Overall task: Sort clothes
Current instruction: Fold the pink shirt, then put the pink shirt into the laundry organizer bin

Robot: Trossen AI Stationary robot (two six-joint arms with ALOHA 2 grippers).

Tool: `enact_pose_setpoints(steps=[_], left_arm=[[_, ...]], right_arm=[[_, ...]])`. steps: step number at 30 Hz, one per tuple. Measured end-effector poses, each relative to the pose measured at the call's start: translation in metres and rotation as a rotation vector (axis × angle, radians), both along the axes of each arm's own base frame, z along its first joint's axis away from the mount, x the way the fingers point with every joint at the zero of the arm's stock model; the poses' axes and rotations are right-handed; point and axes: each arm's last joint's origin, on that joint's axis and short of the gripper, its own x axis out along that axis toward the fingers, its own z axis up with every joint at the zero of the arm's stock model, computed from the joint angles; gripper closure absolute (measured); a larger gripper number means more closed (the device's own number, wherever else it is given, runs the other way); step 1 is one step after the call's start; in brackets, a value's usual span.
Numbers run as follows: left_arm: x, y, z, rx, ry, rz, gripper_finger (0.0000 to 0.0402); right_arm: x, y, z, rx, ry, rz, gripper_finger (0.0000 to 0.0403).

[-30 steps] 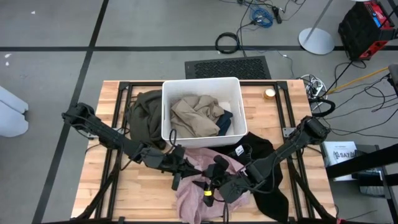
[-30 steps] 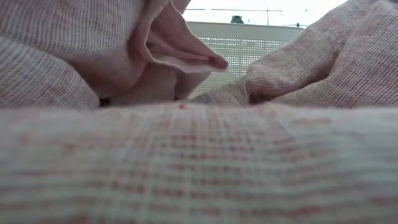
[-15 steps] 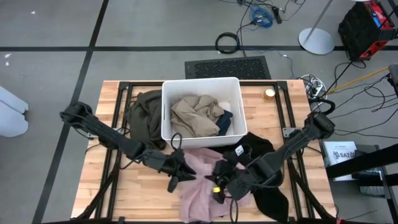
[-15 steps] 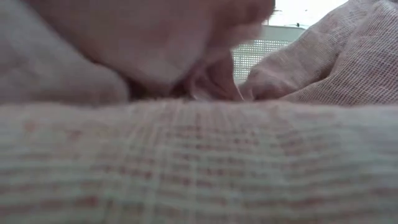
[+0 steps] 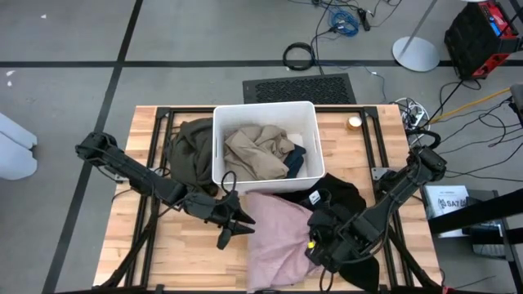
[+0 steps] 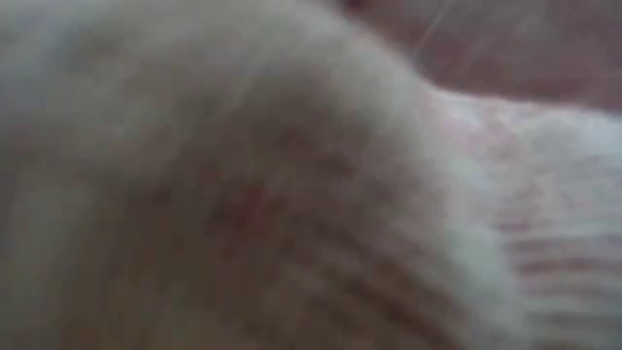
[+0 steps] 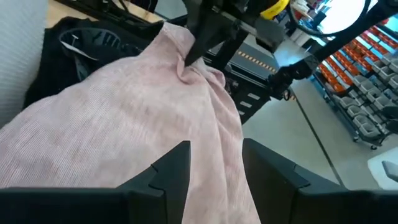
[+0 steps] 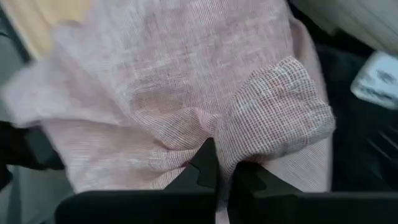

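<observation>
The pink garment (image 5: 274, 237) lies spread on the wooden table's near middle, and it fills the low view (image 6: 292, 194). My right gripper (image 5: 310, 247) is shut on its right side. My left gripper (image 5: 239, 231) stands open at the garment's left edge, its fingers (image 7: 177, 165) apart with nothing between them. A black garment (image 5: 343, 200) lies under my right arm. An olive-green garment (image 5: 189, 151) lies heaped against the white bin's left wall. A beige garment (image 5: 255, 153) and a dark teal one (image 5: 294, 157) lie inside the bin. My right gripper pinches a bunched fold of the pink garment (image 8: 217, 134) between its two fingers, at the cloth's right side. The fingers come slanting down from above. The cloth rises to the pinch (image 7: 186, 59) like a tent, while the rest lies on the table.
The white bin (image 5: 219, 143) stands at the table's far middle. A small round tin (image 5: 354, 122) sits at the far right. Bare wood shows at the near left (image 5: 155, 253). Black frame rails run along the table's sides.
My left gripper has opened and let go of the pink garment. My right gripper has tipped downward and gone toward the table's right edge with the cloth's right side. The garment, bunched before, now lies spread out wider and flatter.
</observation>
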Motion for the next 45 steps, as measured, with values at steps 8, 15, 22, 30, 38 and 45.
enact_pose_setpoints(steps=[8, 15, 22, 30, 38, 45], left_arm=[[-0.001, 0.000, -0.002, 0.010, 0.017, 0.001, 0.0246], [0.000, 0.000, -0.002, 0.011, 0.013, 0.000, 0.0246], [0.000, 0.000, -0.002, 0.035, 0.005, -0.009, 0.0246], [-0.001, 0.000, -0.002, 0.051, 0.001, -0.015, 0.0246], [-0.001, 0.000, -0.002, 0.056, 0.002, -0.016, 0.0246], [-0.001, 0.000, -0.002, 0.055, 0.002, -0.016, 0.0246]], right_arm=[[-0.010, -0.007, -0.003, -0.033, 0.128, -0.018, 0.0396], [-0.005, -0.010, -0.003, -0.024, 0.151, 0.062, 0.0310], [0.004, -0.017, -0.003, 0.027, 0.167, 0.066, 0.0192], [0.004, -0.017, -0.024, 0.006, 0.242, 0.017, 0.0137], [0.008, -0.018, -0.071, -0.032, 0.347, -0.014, 0.0135], [0.014, -0.020, -0.094, -0.054, 0.386, -0.035, 0.0138]])
